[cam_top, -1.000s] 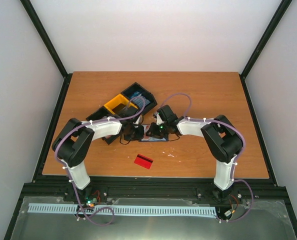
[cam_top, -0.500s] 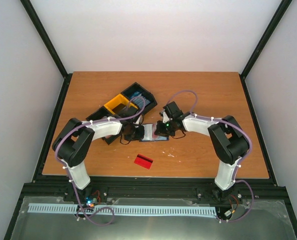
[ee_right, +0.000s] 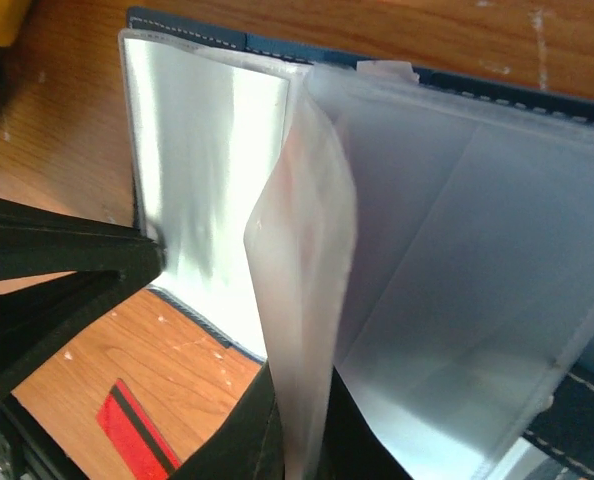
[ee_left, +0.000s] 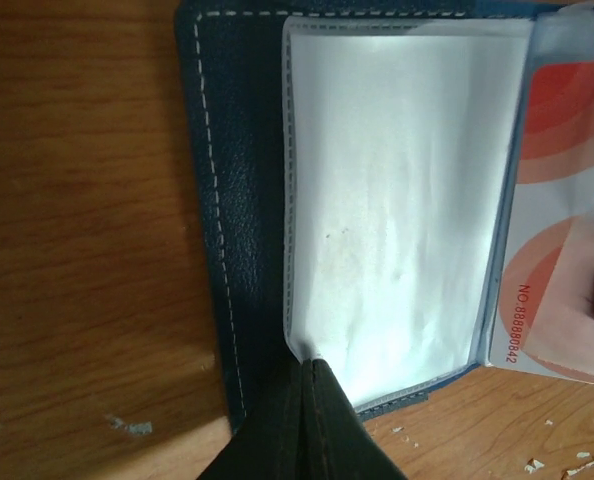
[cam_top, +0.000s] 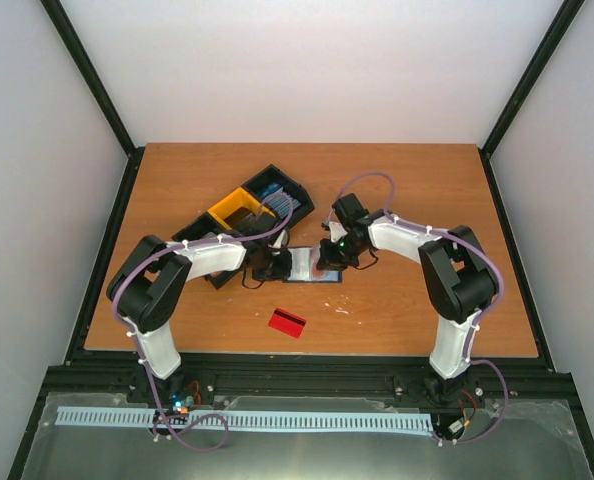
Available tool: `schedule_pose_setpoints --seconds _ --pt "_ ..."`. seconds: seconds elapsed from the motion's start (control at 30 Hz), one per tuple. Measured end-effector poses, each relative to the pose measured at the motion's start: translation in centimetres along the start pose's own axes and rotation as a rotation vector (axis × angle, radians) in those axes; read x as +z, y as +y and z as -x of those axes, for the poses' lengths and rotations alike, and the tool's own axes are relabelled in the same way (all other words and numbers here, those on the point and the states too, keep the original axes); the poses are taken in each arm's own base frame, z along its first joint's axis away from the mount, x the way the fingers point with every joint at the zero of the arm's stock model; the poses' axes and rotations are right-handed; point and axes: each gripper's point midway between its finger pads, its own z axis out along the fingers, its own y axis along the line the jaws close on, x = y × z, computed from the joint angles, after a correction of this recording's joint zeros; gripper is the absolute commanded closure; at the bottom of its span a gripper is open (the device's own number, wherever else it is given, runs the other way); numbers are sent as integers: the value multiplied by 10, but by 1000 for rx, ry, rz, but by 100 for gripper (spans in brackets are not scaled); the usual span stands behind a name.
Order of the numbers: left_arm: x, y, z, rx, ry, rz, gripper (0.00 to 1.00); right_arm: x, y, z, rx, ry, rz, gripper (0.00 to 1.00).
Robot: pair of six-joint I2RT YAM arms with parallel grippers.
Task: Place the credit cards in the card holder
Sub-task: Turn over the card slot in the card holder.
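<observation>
Card holder: the dark navy folding card holder [cam_top: 312,266] with clear inner leaves lies open on the brown wooden table [cam_top: 427,180]. It sits between my two grippers, just beside the black and yellow plastic bins [cam_top: 242,210].
Left gripper: the left gripper [ee_left: 312,368] has its jaws fully together at the near edge of the left-hand leaf. I cannot tell whether it pinches or only pins it.
Right gripper: the right gripper [ee_right: 302,405] is closed on one clear plastic sleeve [ee_right: 302,230], standing it up off the others.
Cards: a thin red credit card with a dark stripe [cam_top: 287,323] lies flat, well apart, toward the arm bases. A white card printed with red-orange rings [ee_left: 562,200] sits inside a sleeve.
Handling: I judge the sleeve limp and slick, so it needs a light grip near its open edge. The red card is light and stiff, best taken by a short edge. The holder will probably slide unless pinned.
</observation>
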Motion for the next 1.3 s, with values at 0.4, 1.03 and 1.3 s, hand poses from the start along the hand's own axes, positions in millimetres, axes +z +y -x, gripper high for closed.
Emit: schedule_pose_setpoints --seconds 0.4,1.03,1.3 --pt "1 -3 -1 -1 17 -13 99 5 -6 4 -8 5 -23 71" --pt "-1 -3 -1 -5 12 -12 89 7 27 12 -14 -17 109 56" --pt "-14 3 -5 -36 -9 16 86 8 42 11 -5 -22 202 49"
